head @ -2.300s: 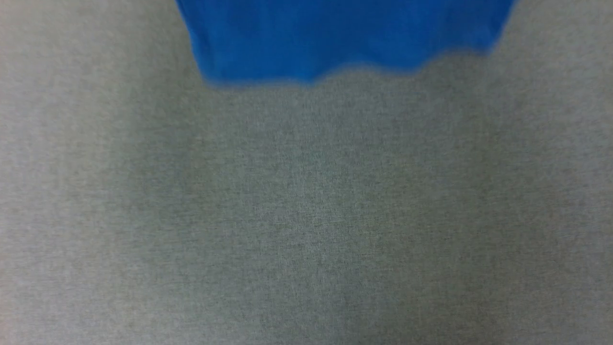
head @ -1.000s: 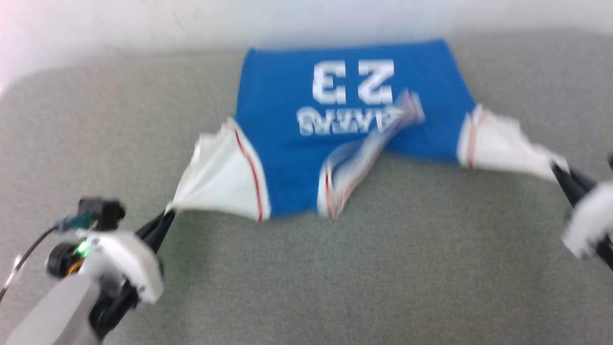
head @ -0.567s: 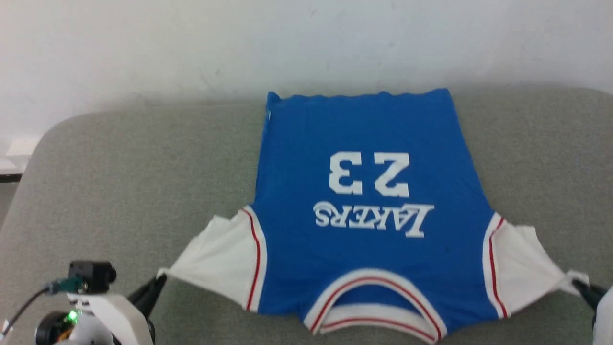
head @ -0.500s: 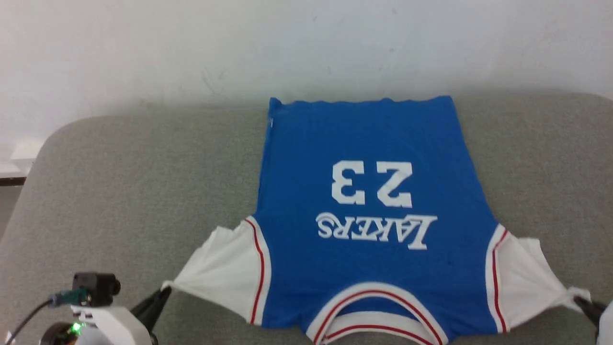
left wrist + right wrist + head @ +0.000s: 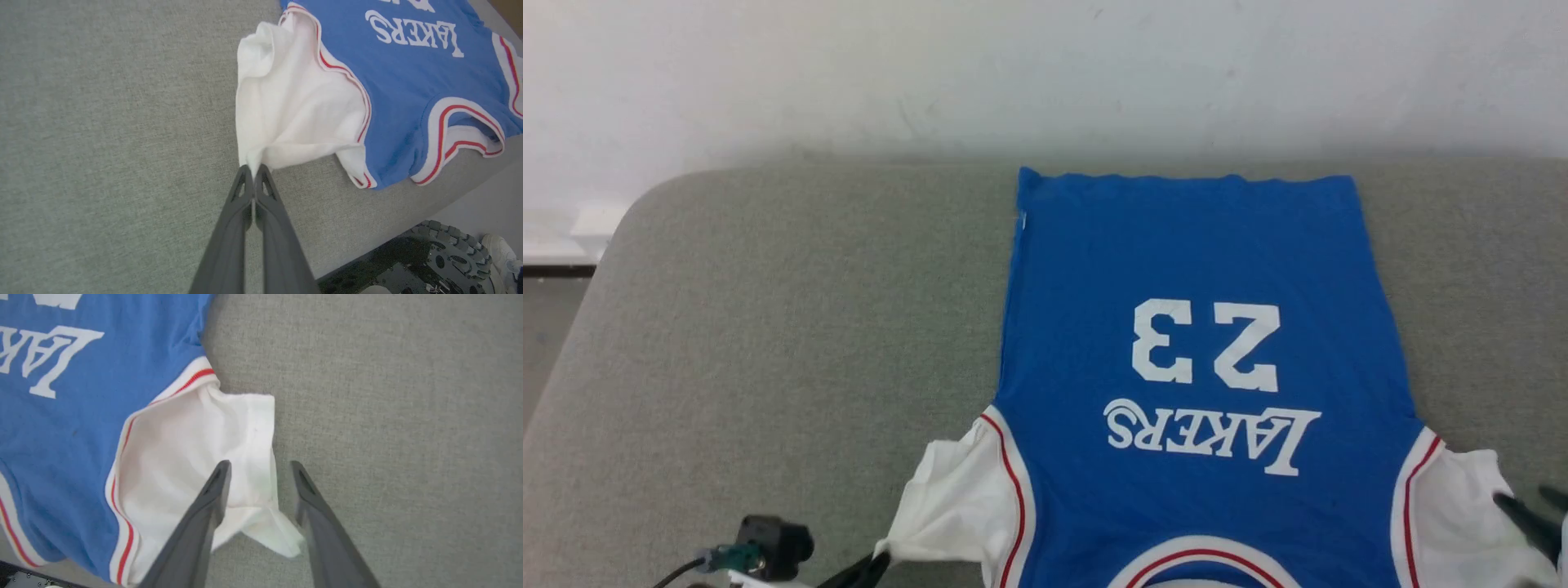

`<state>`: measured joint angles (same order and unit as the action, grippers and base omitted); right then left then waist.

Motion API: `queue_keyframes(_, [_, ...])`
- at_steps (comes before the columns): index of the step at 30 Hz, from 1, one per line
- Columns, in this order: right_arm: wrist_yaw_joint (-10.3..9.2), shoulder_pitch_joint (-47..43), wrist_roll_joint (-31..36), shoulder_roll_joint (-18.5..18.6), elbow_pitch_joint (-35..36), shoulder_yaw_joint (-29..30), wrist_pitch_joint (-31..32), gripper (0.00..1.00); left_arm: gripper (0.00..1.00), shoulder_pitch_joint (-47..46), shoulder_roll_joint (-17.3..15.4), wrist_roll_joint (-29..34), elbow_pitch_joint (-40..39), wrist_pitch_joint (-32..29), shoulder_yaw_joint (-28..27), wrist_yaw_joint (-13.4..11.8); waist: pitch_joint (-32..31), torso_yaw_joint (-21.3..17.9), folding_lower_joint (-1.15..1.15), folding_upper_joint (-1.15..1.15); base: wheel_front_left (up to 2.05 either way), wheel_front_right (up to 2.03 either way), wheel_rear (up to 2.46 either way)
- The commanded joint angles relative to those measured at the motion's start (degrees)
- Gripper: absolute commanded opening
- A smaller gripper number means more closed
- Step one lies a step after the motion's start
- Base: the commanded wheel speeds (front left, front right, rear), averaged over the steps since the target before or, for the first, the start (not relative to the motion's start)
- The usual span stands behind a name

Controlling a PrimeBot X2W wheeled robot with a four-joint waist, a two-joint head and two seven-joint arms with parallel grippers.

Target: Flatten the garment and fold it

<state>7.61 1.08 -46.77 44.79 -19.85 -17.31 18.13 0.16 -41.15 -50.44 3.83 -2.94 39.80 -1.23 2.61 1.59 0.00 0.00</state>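
Where left claw (image 5: pixel 254 168) pinches, garment (image 5: pixel 408 77) sleeve tip

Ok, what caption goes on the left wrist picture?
Left fingers pinch the jersey by its white sleeve on a grey cushion.

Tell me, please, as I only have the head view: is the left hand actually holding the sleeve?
Observer: Yes. In the left wrist view the left hand is shut on the corner of the white left sleeve of the garment.
Operator: Thank you. Is the right hand gripping too?
Observer: No. In the right wrist view the right hand is open, its fingers apart on either side of the right sleeve's outer edge.
Operator: And where does the collar lie?
Observer: The left wrist view shows the collar right by the grey surface's front edge; whether it overhangs, I cannot tell.
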Motion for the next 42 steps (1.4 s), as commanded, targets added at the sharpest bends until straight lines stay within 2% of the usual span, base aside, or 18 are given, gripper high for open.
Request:
queue_keyframes(1, [-0.12, 2.36, -0.03, -0.81, 1.79, 1.66, 2.12, 1.00, 0.00, -1.72, 0.49, 1.05, -1.13, 0.02, 0.45, -0.31, 2.55, 1.96, 0.00, 0.00, 0.00, 0.00, 0.00])
queue_keyframes(7, [-0.12, 9.90, 2.88, -1.62, 7.66, 6.86, 10.81, 1.00, 0.00, -6.78, 0.98, 5.33, -6.72, -2.08, 1.85, -1.14, 8.97, 6.40, 0.00, 0.00, 0.00, 0.00, 0.00])
queue_keyframes(10, [-0.12, 15.36, 4.02, -2.86, 8.26, 9.22, 15.29, 1.00, 0.00, -8.92, 1.35, 6.74, -10.10, -3.75, 2.67, -1.29, 12.74, 8.97, 0.00, 0.00, 0.00, 0.00, 0.00])
queue_keyframes(14, [-0.12, 22.57, 5.15, -3.42, 5.90, 12.70, 20.76, 1.00, 0.00, -11.78, 2.39, 9.20, -13.90, -5.26, 3.67, -1.96, 17.42, 13.16, 0.00, 0.00, 0.00, 0.00, 0.00])
queue_keyframes(22, [-0.12, 38.85, 12.58, -3.08, -2.84, 17.99, 28.46, 1.00, 0.00, -13.43, 5.04, 11.67, -20.55, -4.81, 4.47, -4.06, 25.90, 18.95, 0.00, 0.00, 0.00, 0.00, 0.00])
queue_keyframes(24, [-0.12, 42.46, 14.78, -2.93, -5.18, 19.32, 29.78, 1.00, 0.00, -13.64, 5.67, 11.87, -22.03, -4.06, 3.84, -5.02, 27.72, 20.09, 0.00, 0.00, 0.00, 0.00, 0.00])
queue_keyframes(32, [-0.12, 51.26, 22.89, -1.96, -13.77, 24.69, 31.49, 1.00, 0.00, -14.14, 6.29, 13.37, -26.26, -3.51, 3.92, -6.31, 31.39, 23.47, 0.00, 0.00, 0.00, 0.00, 0.00])
queue_keyframes(38, [-0.12, 54.49, 27.57, -2.74, -18.18, 28.08, 30.80, 1.00, 0.00, -14.43, 7.40, 14.07, -27.46, -3.31, 4.75, -6.64, 32.89, 24.41, 0.00, 0.00, 0.00, 0.00, 0.00])
queue_keyframes(42, [-0.12, 55.12, 29.60, -2.63, -19.13, 27.51, 30.38, 1.00, 0.00, -14.28, 7.93, 14.05, -27.21, -2.76, 5.05, -6.62, 33.84, 24.17, 0.00, 0.00, 0.00, 0.00, 0.00])
